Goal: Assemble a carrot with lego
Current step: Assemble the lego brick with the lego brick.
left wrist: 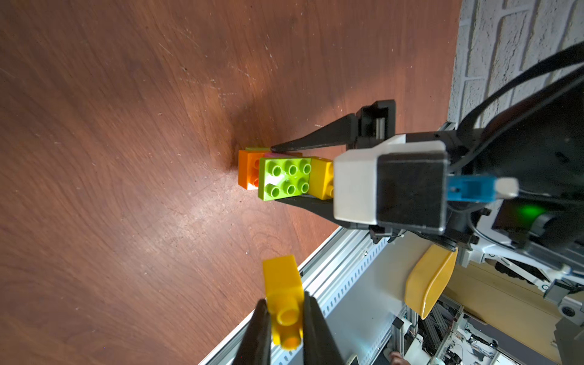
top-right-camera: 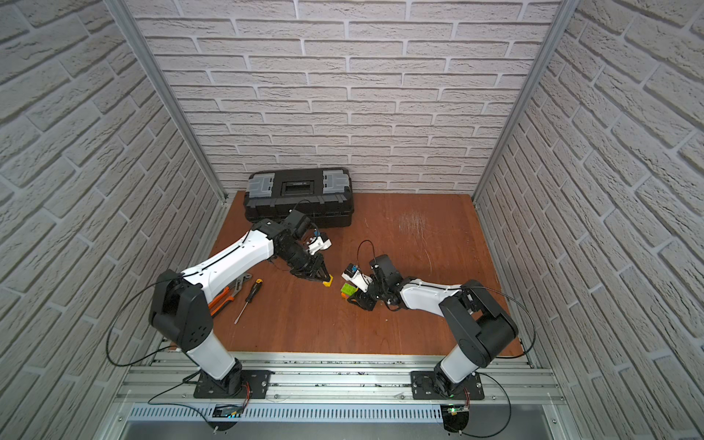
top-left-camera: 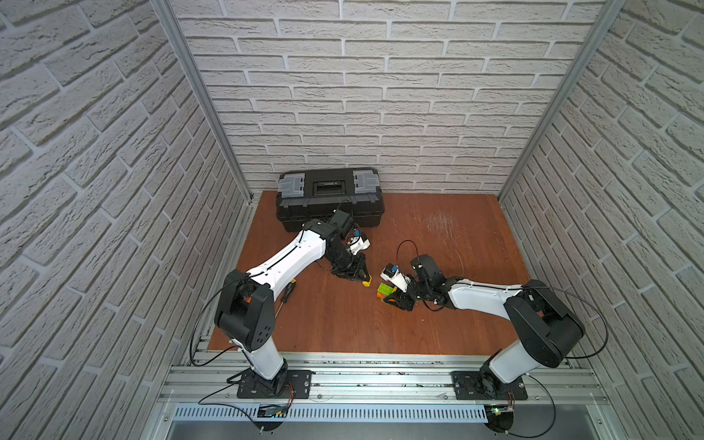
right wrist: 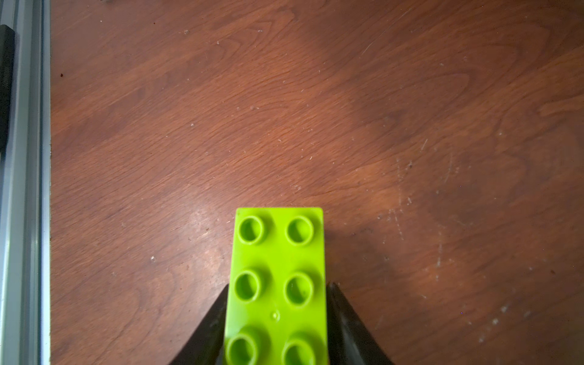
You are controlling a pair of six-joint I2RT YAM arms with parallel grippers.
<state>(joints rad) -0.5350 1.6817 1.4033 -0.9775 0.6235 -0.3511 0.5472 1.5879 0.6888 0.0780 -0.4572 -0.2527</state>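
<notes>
Yellow plastic is pinched tight between the black fingertips of the left gripper (left wrist: 284, 301): one small yellow brick (left wrist: 281, 278), its studs pointing toward the bottom of that arm's wrist view. Near it but apart, the right gripper (right wrist: 276, 294) has a finger at each long side of the carrot (right wrist: 278, 284), closing on it. The right wrist view shows only the clump's lime-green studded face. The left wrist view shows more: an orange brick behind the green one, a yellow brick toward the gripper's body and a sliver of pink under the upper finger. In both top views the carrot (top-left-camera: 384, 291) is a small bright clump near the middle of the wooden table (top-left-camera: 438, 324); whether it rests on the wood I cannot tell. A black toolbox (top-left-camera: 329, 198) stands against the back wall. Orange-handled pliers (top-right-camera: 224, 295) lie beside a screwdriver (top-right-camera: 249, 295) near the table's left edge in a top view; elsewhere the left arm hides the pliers.
</notes>
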